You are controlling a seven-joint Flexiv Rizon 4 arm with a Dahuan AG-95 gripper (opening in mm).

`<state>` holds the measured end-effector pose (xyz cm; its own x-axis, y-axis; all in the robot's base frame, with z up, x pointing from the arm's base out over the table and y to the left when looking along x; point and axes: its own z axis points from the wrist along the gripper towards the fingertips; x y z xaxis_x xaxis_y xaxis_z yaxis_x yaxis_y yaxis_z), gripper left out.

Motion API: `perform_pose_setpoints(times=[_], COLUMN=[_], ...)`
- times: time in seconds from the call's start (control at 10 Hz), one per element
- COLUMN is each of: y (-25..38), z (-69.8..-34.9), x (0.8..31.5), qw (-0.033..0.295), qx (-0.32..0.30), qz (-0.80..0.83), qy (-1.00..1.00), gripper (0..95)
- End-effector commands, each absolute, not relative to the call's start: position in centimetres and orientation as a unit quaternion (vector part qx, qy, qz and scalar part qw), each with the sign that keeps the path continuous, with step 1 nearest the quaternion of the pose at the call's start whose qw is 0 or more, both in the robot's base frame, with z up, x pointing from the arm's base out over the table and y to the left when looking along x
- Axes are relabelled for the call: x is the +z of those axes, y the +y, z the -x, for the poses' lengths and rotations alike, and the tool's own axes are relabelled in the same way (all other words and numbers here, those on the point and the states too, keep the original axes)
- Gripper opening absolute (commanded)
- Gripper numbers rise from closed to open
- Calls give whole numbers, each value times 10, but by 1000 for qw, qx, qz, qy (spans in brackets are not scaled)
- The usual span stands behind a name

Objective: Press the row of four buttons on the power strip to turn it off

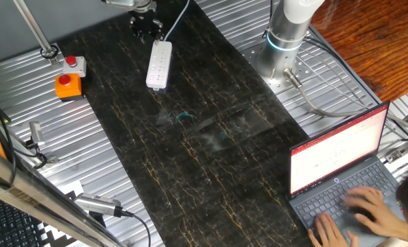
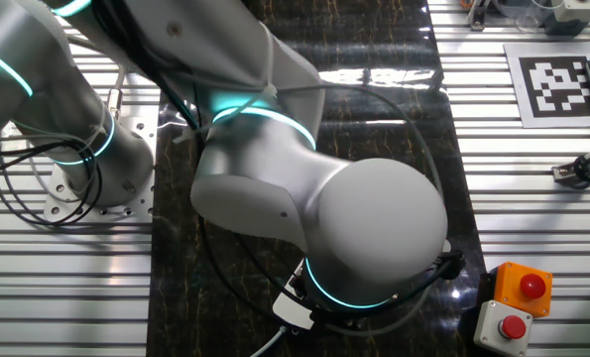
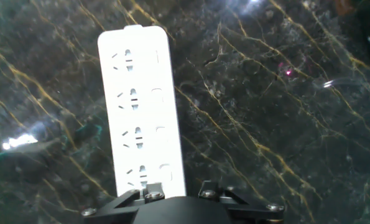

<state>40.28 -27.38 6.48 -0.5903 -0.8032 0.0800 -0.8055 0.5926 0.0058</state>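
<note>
We found the power strip (image 3: pixel 141 109) lying flat on the dark marbled bench (image 3: pixel 272 124), running straight away from the fingers (image 1: pixel 146 27), its near end just beneath them in the hand view. In one fixed view the fingers hung over the cord end of the strip, with the white cord (image 1: pixel 178 20) trailing off past them. The fingers were partly open, though only the black mount showed at the bottom of the hand view, and the tips were small and dark in the fixed view.

The row of four buttons (image 3: pixel 160 112) ran along the strip's right edge as seen from the fingers, one pale switch beside each socket, the nearest close to the fingers and the farthest at the strip's far end.

We judged the strip to be light, stiff and smooth plastic. On that glossy bench it would likely slide or swivel if pushed from the side, and the cord might tug it. There was no call to take hold of it at all: a press straight down on each switch would pin it against the bench. The switches were small and pale against white, so aim mattered more than force.

To the right as seen from the fingers, well apart from the strip, sat an orange box (image 1: pixel 68 86) and a grey box (image 1: pixel 73 65), each with a red button.
</note>
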Motion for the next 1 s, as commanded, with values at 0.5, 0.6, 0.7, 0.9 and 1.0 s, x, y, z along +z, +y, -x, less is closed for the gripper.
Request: perform_pose_setpoints(times=[0.5,0.6,0.7,0.9,1.0], y=[-275,-275,-276,-275,-275], z=[-405,-405,-406,-406,-406], x=[49,47,44,39,37], qw=[38,38,38,36,35], qx=[17,17,17,18,18], qz=[-454,-454,-455,-456,-456], qy=[-890,-890,-890,-889,-889], gripper=[380,380,380,380,380])
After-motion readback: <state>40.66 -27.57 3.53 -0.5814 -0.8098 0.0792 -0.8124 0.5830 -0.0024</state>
